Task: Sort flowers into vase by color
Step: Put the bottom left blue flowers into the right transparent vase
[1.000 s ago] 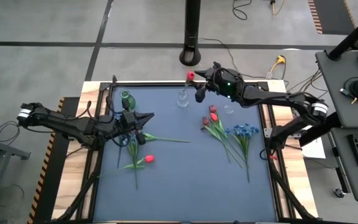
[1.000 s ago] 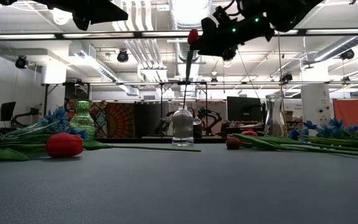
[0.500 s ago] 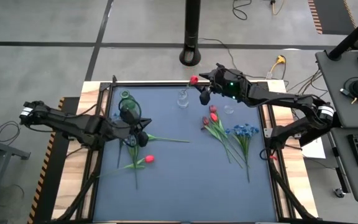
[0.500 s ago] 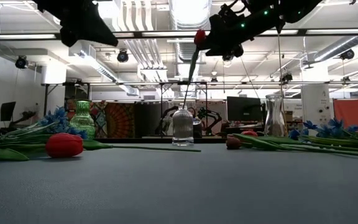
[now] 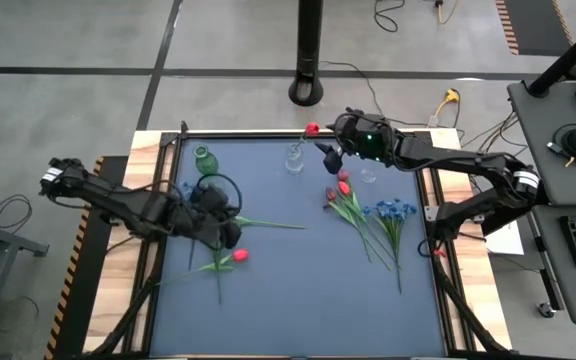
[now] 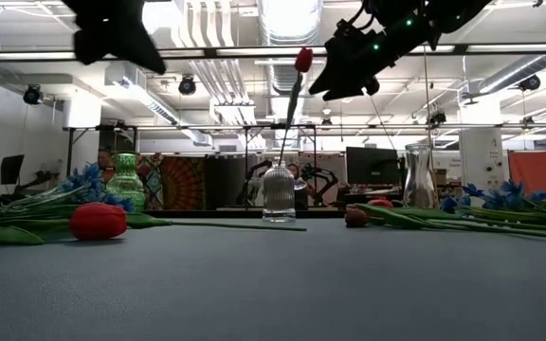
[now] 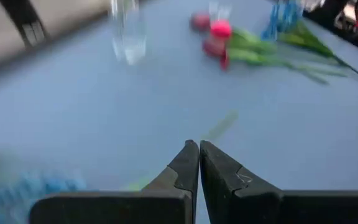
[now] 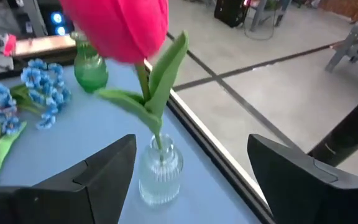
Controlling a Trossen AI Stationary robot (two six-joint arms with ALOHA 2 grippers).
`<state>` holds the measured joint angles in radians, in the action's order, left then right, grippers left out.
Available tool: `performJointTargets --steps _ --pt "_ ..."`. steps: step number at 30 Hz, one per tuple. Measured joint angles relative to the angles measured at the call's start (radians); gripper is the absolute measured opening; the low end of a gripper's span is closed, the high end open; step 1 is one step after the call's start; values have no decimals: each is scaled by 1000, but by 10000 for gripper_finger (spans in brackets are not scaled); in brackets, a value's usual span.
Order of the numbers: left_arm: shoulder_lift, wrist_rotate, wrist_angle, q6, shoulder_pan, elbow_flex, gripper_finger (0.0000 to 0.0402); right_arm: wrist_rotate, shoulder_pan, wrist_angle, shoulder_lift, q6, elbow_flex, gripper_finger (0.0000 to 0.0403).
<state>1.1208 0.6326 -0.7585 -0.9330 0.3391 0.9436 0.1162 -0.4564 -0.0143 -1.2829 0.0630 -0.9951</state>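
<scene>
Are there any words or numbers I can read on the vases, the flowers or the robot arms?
None can be read: the ribbed clear glass vase, the round green glass vase and the red tulip carry no writing.
A monitor in the room behind is too far off to read.

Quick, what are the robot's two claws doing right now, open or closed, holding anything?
Left gripper: closed, holding nothing.
Right gripper: open, holding nothing; the red tulip stands free in the clear vase.
</scene>
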Motion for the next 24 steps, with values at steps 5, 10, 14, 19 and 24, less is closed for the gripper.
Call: performJointTargets --steps 5,10,14,19,24 --pt "51 -203 -130 -327 35 -18 0 -1 1 -51 9 -9 0 295" --pt "147 -377 -224 -552 58 -21 8 -2 7 -89 14 -11 0 298" --pt "218 -462 -230 -597 59 -21 33 -12 12 -106 16 -12 0 299" --pt "300 -488 -262 -627 59 -21 86 -12 27 -115 17 -12 0 297" --pt "368 -494 -285 -697 59 -21 159 -14 34 -125 17 -12 0 301"
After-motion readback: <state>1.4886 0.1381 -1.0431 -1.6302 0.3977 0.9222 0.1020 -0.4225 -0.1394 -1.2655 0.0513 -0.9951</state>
